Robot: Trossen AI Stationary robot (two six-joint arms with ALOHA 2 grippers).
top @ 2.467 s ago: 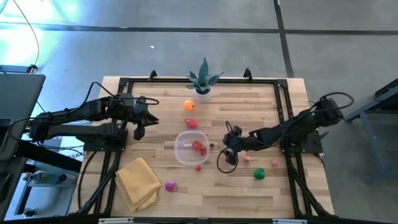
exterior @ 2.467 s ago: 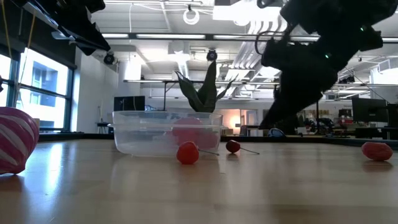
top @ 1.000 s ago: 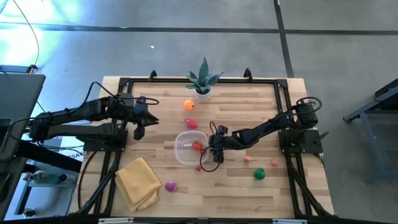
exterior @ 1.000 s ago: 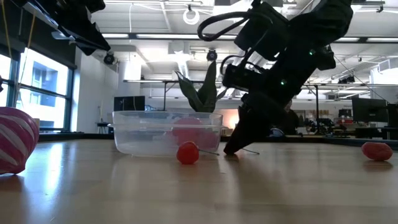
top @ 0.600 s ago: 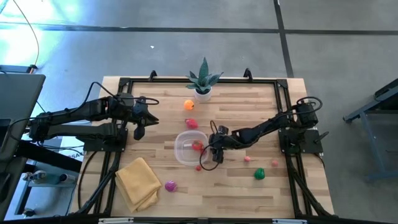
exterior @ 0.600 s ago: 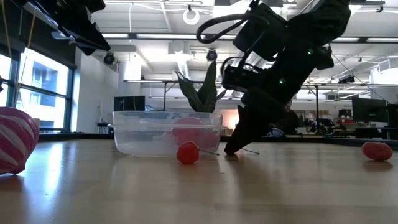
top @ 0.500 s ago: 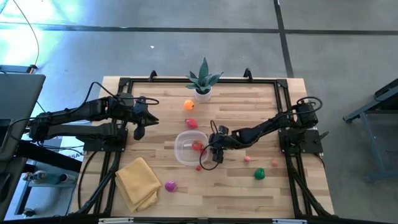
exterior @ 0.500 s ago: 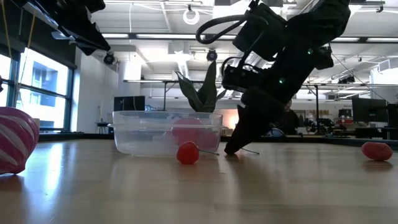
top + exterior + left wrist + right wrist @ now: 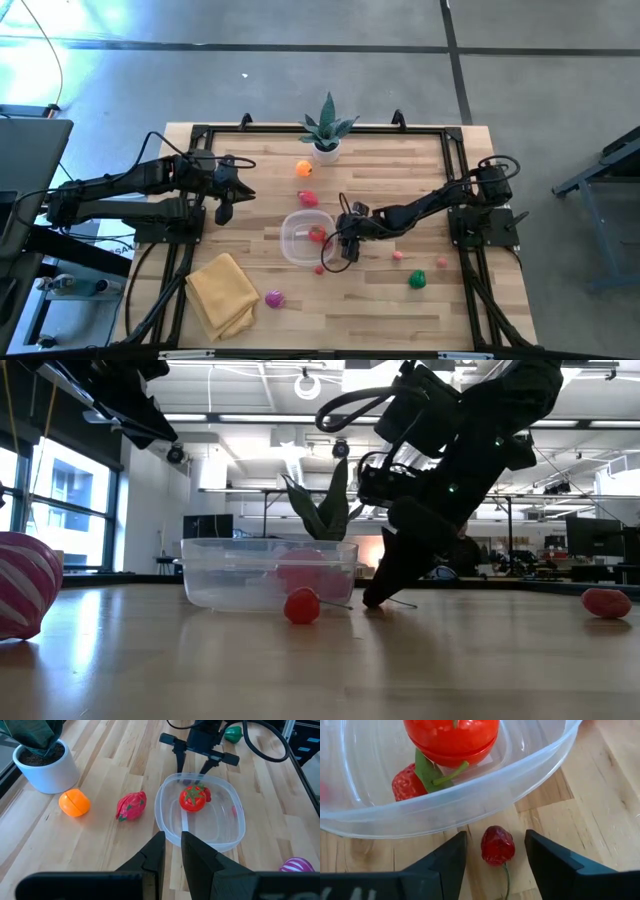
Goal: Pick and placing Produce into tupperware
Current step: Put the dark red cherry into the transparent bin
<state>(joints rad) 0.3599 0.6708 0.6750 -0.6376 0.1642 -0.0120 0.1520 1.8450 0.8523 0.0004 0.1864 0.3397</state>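
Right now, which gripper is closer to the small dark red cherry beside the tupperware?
Right. The right gripper is down at the cherry, one finger on each side. The left gripper hangs away beyond the tupperware.

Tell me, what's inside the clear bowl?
Inside the tupperware sit a red tomato and a strawberry. The tomato partly covers the strawberry. A small cherry lies outside, on the table.

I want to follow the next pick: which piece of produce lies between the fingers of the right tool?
The small dark red cherry with a stem, on the wood just outside the tupperware, between the open right tool fingers.
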